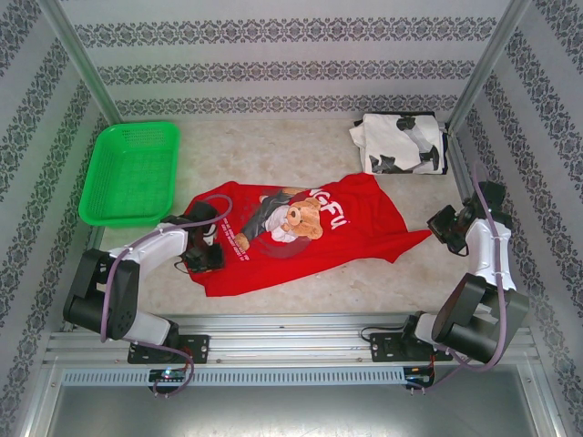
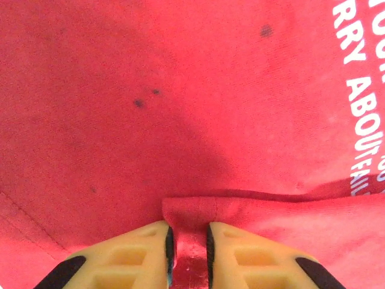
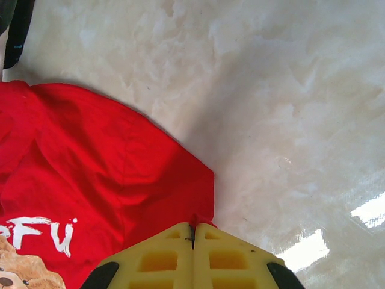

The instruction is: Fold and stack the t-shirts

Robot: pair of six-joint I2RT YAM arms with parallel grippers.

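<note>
Red shirt (image 1: 310, 241) spread on the table (image 1: 301, 155).
Left gripper (image 2: 188, 232) pinches a fold; right gripper (image 3: 193, 229), clamped tight, nips its hem.

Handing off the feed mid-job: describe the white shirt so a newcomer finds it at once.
Look to the table's far right corner, beside the right metal post. The white shirt lies there in a folded bundle. It alone is white with black blotches; the red shirt is spread mid-table and the green basket sits far left.
</note>
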